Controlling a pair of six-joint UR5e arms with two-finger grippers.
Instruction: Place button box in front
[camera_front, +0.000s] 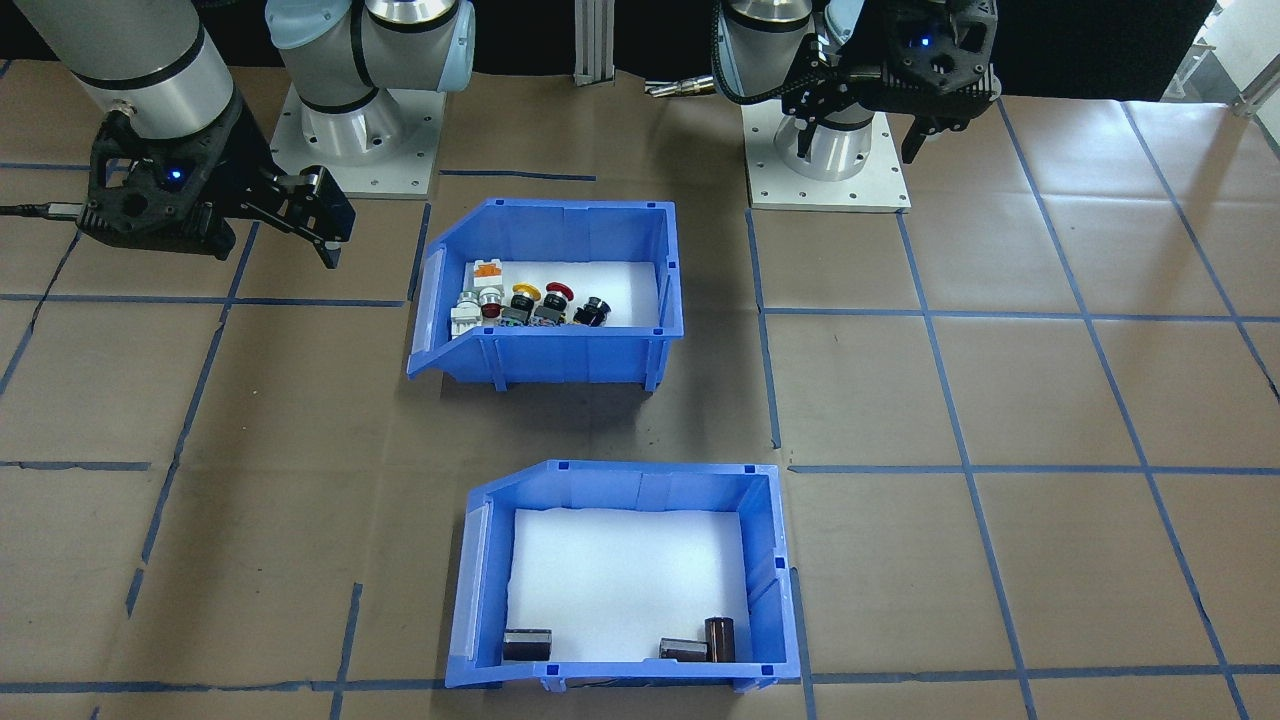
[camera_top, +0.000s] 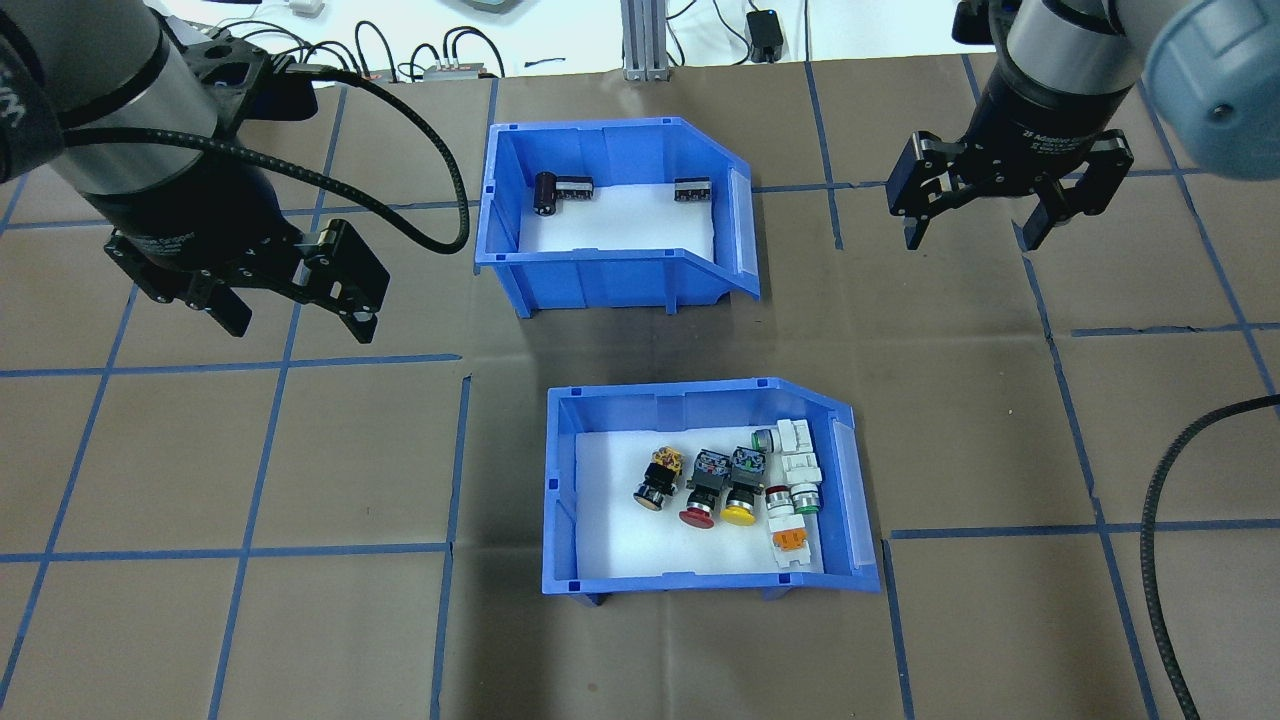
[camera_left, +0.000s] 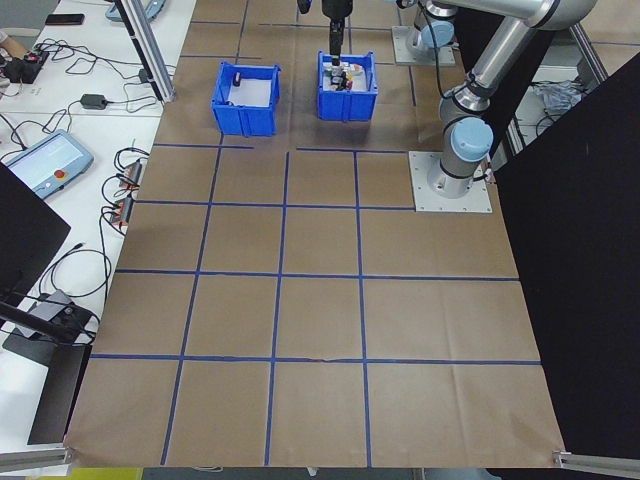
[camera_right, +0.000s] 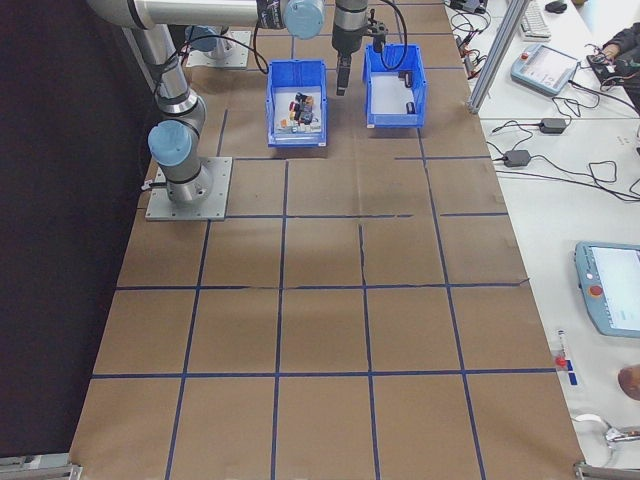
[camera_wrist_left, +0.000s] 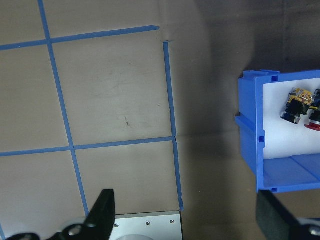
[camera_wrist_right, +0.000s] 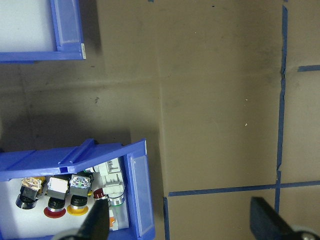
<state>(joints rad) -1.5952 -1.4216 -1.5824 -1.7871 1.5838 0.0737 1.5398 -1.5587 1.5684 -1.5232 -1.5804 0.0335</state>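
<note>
The button box is a blue sloped-front bin with a white liner, and it sits on the robot's side of the table. It holds red, yellow, orange, black and white push-buttons. The front-facing view shows the button box behind the other bin. My left gripper hovers open over bare table, to the box's left and further out. My right gripper hangs open, to the box's right and further out. In the left wrist view the button box lies at the right edge. Its sloped end shows in the right wrist view.
A second blue bin with three dark brown cylinders stands further from the robot, just beyond the button box. Blue tape lines grid the brown table. Cables and devices lie along the far edge.
</note>
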